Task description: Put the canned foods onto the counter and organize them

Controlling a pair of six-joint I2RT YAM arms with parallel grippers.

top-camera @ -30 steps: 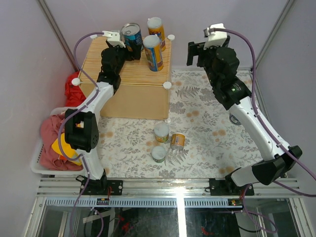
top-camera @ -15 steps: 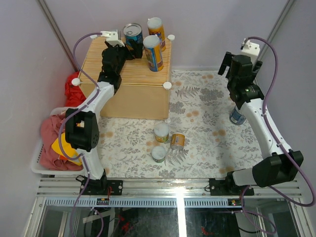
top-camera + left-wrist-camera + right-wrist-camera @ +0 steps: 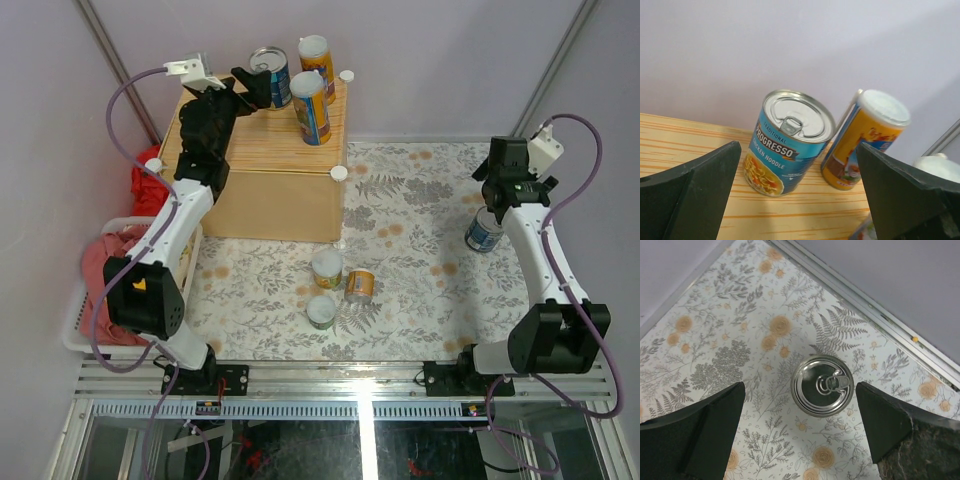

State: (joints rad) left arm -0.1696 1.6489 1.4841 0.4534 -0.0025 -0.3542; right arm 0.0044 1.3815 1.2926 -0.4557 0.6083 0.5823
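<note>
Top view, left edge: white basket (image 3: 72, 322) holds red, pink and yellow clothes.

Upper left: the counter (image 3: 262, 152), a light-wood box with a striped top and white knobs (image 3: 339, 173) at its corners. The left arm reaches up over it.

Left gripper (image 3: 799, 145): jaws spread wide, nothing between them. In the left wrist view both dark fingers (image 3: 700, 190) sit at the lower corners of the frame. The blue Progresso can (image 3: 790, 142) stands upright on the planks ahead of them, frame centre, not gripped. I cannot tell from the top view whether a finger touches it.

Three cans are on the counter, all at its far right end:
- the blue Progresso can, back edge
- back orange can (image 3: 316, 60), just to its right, against the wall
- front orange-and-blue can (image 3: 311, 106), nearer, upright

Centre of the floral mat (image 3: 420, 290), three small cans close together:
- upper small can (image 3: 327, 267), upright
- yellow small can (image 3: 360, 286), appears to lie on its side
- green small can (image 3: 321, 311), upright, nearest the bases

Right side: blue floor can (image 3: 484, 232) stands upright on the mat, well apart from the counter.

Right gripper (image 3: 800, 385): jaws wide apart, empty, above this can. In the right wrist view the silver pull-tab lid is centred between the fingers (image 3: 700, 430), with no contact.
</note>
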